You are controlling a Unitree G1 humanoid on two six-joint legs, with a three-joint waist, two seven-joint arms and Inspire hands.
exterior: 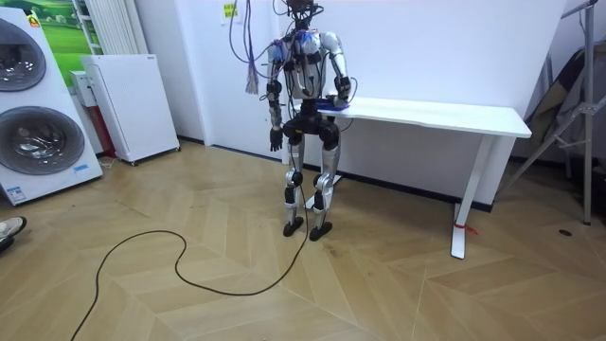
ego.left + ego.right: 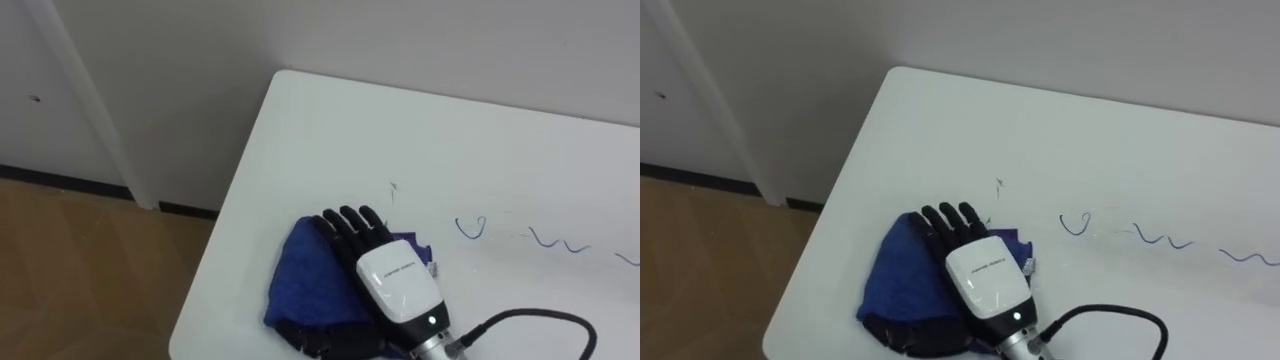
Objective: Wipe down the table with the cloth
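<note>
A crumpled blue cloth (image 2: 305,280) lies near the left end of the white table (image 2: 330,130), close to its front edge. My right hand (image 2: 385,265) rests flat on top of the cloth, open, with its dark fingers (image 2: 350,225) stretched toward the wall. Blue pen squiggles (image 2: 470,228) run across the tabletop to the right of the hand, and a further squiggle (image 2: 560,243) lies beyond them. A small faint mark (image 2: 393,188) sits just past the fingertips. In the room view I stand at the table's left end, right hand (image 1: 341,93) on it, left hand (image 1: 275,142) hanging at my side.
The table's left edge (image 2: 235,200) drops to wooden floor, and a white wall (image 2: 400,40) stands right behind the table. In the room view a low white cabinet (image 1: 128,104), a washing machine (image 1: 38,114) and a folded stand (image 1: 568,114) stand along the walls.
</note>
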